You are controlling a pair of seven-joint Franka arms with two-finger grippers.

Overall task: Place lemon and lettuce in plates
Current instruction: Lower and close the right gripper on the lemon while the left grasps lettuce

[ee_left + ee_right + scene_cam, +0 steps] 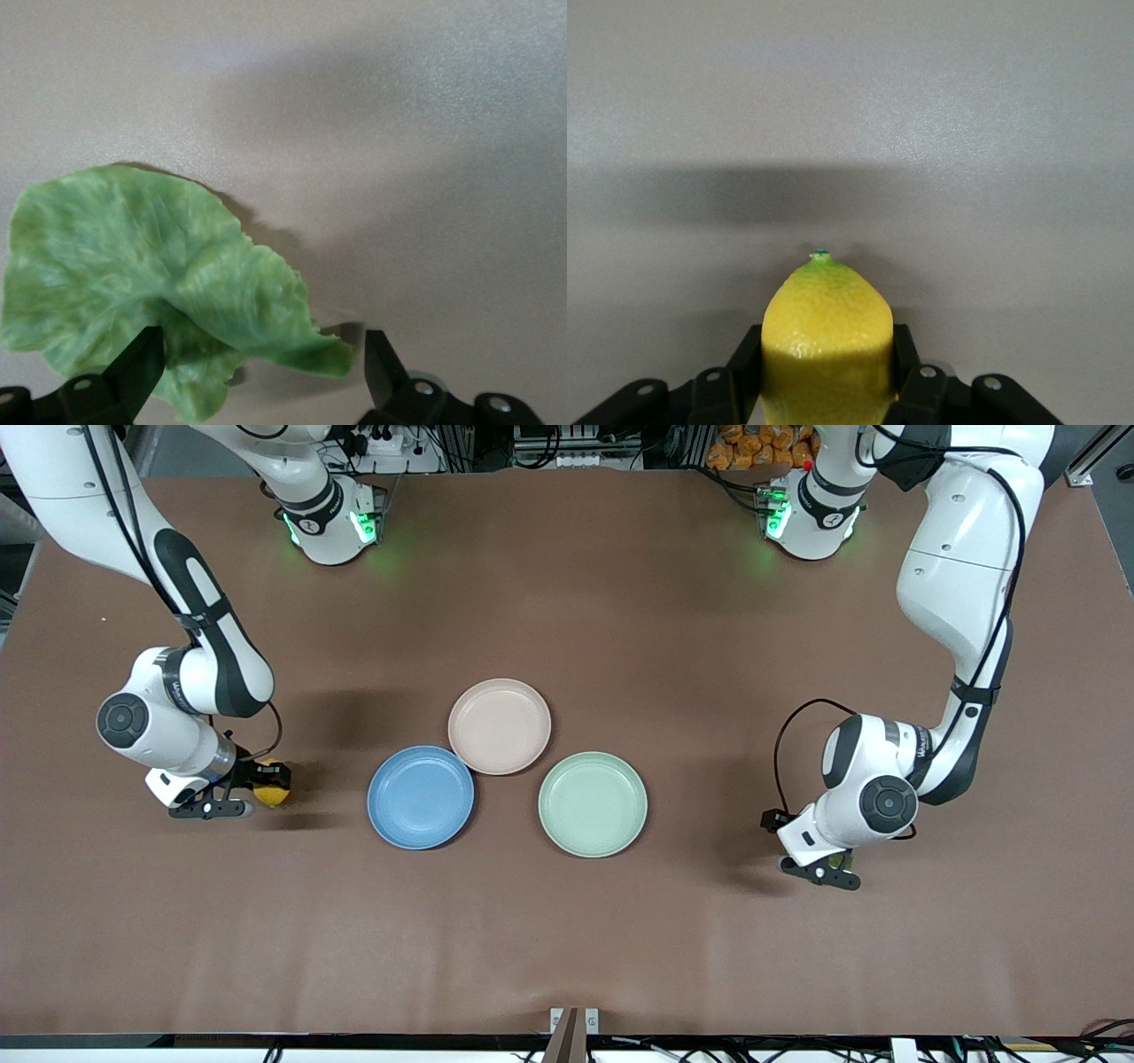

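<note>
At the table's right-arm end, the right gripper [252,790] clamps the lemon [824,341]; left gripper [257,372] spread over the lettuce [151,292].
Rounded lemon could squirt free on lifting; the limp leaf may slip between pads.

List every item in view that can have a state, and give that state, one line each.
Small oval yellow lemon: clamped in the right hand, low at the table.
Crinkled green lettuce leaf: flat on the table, not gripped.
Left hand: open, straddling the leaf's edge.
Round blue plate: empty.
Round beige-pink plate: empty.
Round mint-green plate: empty.
</note>
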